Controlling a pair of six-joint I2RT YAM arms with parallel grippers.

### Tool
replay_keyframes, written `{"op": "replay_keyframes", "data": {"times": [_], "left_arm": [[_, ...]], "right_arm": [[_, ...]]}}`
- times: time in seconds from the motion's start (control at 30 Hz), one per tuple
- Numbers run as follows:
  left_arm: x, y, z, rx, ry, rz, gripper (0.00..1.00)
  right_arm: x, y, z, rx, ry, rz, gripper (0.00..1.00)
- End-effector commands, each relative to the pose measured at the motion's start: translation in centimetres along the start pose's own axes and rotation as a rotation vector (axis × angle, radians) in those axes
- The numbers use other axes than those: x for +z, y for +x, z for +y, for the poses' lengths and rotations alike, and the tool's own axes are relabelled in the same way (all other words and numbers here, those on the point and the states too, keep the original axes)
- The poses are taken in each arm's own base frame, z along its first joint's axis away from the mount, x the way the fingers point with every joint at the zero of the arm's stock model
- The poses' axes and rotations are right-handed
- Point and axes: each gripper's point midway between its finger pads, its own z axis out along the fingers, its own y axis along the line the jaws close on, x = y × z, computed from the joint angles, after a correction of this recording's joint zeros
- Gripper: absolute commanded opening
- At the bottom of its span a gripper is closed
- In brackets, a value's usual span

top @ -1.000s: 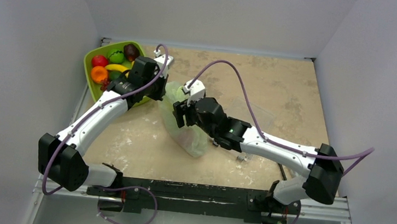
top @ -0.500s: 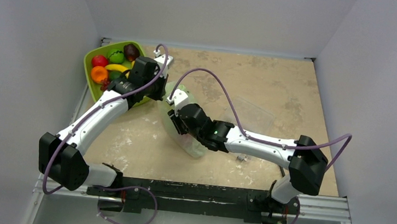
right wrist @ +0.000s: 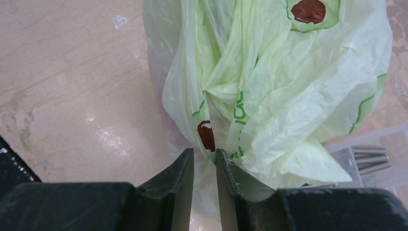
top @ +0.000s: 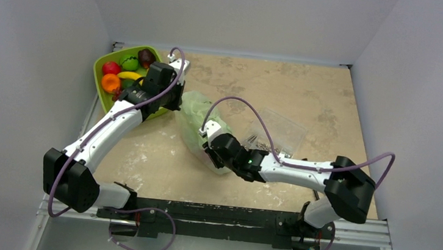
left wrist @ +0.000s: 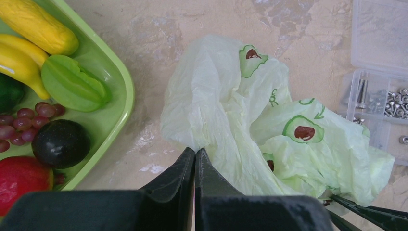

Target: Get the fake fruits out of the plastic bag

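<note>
The plastic bag (top: 195, 117) is pale green with avocado prints and lies crumpled at mid-table. It also shows in the left wrist view (left wrist: 231, 110) and the right wrist view (right wrist: 269, 82). My left gripper (top: 176, 101) is at the bag's far left edge, and in its own view it (left wrist: 195, 152) is shut on a pinch of the bag's edge. My right gripper (top: 210, 143) is low at the bag's near end. In its own view it (right wrist: 204, 156) has its jaws drawn close, with a fold of the bag between them. The fake fruits are hidden and none shows through the bag.
A green tray (top: 103, 63) of other toy fruits stands at the back left, and its rim (left wrist: 126, 91) is close beside the bag. A clear plastic box of screws (top: 275, 132) lies just right of the bag and also shows in the left wrist view (left wrist: 380, 91).
My right arm has swung toward the near side and dropped to the bag's near end, uncovering the box of screws. The left arm has barely moved.
</note>
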Motion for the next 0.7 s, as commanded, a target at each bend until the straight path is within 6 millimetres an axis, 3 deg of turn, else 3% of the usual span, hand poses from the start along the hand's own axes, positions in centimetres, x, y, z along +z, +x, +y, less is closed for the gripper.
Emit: {"op": "replay_keyframes", "data": {"times": [0.0,0.2,0.33,0.53,0.67], "left_arm": [[-1.1,-2.7,0.9,-0.024,-0.035,-0.096,0.0],[-0.8,-2.6,0.3,-0.022,-0.001,-0.086,0.0],[-0.7,-2.5,0.2,-0.019,0.005,-0.08,0.0],[-0.5,-2.3,0.2,-0.019,0.007,-0.071,0.0],[-0.4,-2.4,0.1,-0.019,0.007,-0.071,0.0]], "right_arm": [[-2.1,-0.3,0.7,0.09,-0.062,-0.049,0.22],[-4.3,-4.0,0.6,0.14,-0.079,-0.166,0.22],[-5.0,-7.3,0.5,0.155,-0.072,-0.24,0.32],[-3.6,-11.6,1.9,0.114,-0.092,-0.271,0.38],[-2.3,-13.0,2.1,0.117,-0.068,-0.278,0.44]]}}
